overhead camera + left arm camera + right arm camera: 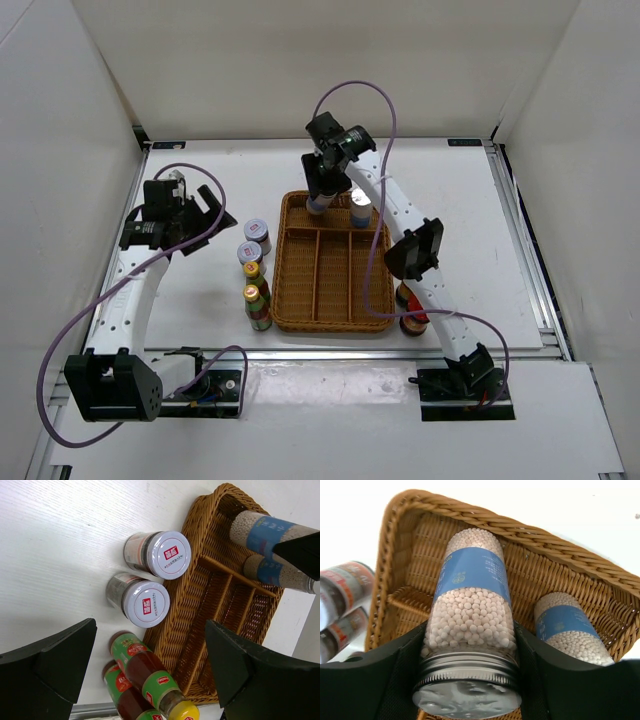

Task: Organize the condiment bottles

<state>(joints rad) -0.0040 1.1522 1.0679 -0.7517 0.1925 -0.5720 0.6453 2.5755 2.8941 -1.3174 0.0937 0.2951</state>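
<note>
My right gripper (467,652) is clamped just under the silver cap of a bead-filled cylinder (470,590), upright in the wicker tray's (395,535) far compartment; judged rigid, slick-walled, fairly heavy, best held squarely mid-body; left gripper (151,630) spread.

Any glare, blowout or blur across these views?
Top external: even light, sharp, mild sheen on the near table. Left wrist: left gripper is a black silhouette, detail lost. Right wrist: background blown white; cap of the held bottle looks soft; jars at left blurred.
</note>
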